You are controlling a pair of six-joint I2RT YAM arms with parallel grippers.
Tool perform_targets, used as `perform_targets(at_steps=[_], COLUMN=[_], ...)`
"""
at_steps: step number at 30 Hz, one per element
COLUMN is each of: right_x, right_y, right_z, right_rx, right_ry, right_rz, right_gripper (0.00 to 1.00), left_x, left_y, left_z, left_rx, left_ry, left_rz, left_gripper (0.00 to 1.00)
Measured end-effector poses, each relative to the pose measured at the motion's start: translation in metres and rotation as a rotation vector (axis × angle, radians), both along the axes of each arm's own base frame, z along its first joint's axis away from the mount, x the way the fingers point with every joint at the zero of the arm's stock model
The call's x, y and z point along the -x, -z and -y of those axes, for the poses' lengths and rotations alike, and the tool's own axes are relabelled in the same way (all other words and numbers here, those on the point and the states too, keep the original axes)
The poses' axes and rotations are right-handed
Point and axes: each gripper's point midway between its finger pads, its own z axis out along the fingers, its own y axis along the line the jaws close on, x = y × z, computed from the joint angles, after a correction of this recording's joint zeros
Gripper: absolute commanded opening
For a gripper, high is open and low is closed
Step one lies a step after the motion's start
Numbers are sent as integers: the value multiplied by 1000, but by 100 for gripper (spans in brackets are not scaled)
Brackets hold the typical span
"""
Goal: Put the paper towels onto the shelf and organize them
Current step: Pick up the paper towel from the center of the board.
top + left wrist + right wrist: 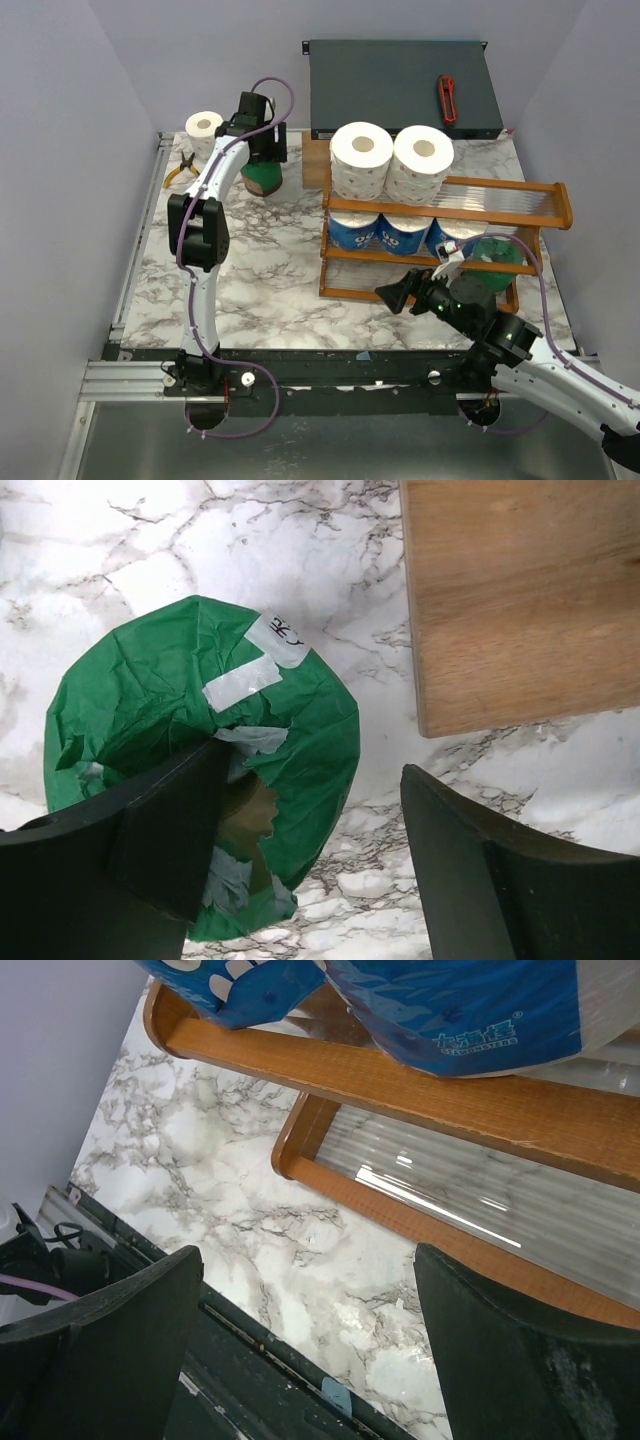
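Top external view puts a bare white roll [204, 127] upright at the far left corner of the marble table [260, 280], with yellow-handled pliers [180, 172] just in front of it. To its right, the left arm reaches over a green-wrapped roll [262, 181] that stands on end on the table, near a wooden block [316, 165] and apart from the shelf [545, 190]. Left wrist view shows the left gripper [318, 765] right above that roll with its jaws wide. One finger [170, 830] lies over the torn paper at the core and the other finger [480, 860] hangs over bare marble clear of the wrapper, so nothing is gripped. Further right, the shelf carries a white roll [361, 155] and a second white roll [422, 160] side by side on its top tier, and blue-wrapped rolls [378, 232] in a row on the middle tier. Something green [497, 250] sits at that tier's right end, partly hidden by the right arm. Behind the shelf lies a dark grey box [390, 90] with a red utility knife [447, 98] on it. The right gripper [308, 1260] hovers low before the shelf, spread wide and empty.
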Motion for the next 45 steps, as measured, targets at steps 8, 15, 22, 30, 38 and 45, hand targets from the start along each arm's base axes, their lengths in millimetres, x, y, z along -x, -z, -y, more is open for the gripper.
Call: perform_targets(at_steps=[8, 15, 22, 30, 38, 45], right_x=[-1, -1, -1, 0, 0, 0], right_y=[2, 2, 1, 0, -3, -4], right_z=[-1, -1, -1, 0, 0, 0], right_rx=[7, 6, 3, -1, -11, -13], right_ry=[0, 0, 0, 0, 1, 0], right_rz=[-6, -5, -3, 1, 9, 11], right_gripper=[90, 90, 90, 90, 90, 90], left_x=[1, 1, 2, 3, 5, 42], left_y=[11, 11, 12, 15, 16, 9], left_z=[0, 0, 0, 0, 0, -13], left_rx=[-5, -6, -4, -5, -2, -32], left_ry=[1, 4, 6, 6, 2, -14], left_rz=[-25, -25, -30, -38, -24, -51], left_gripper=[59, 56, 46, 31, 22, 21])
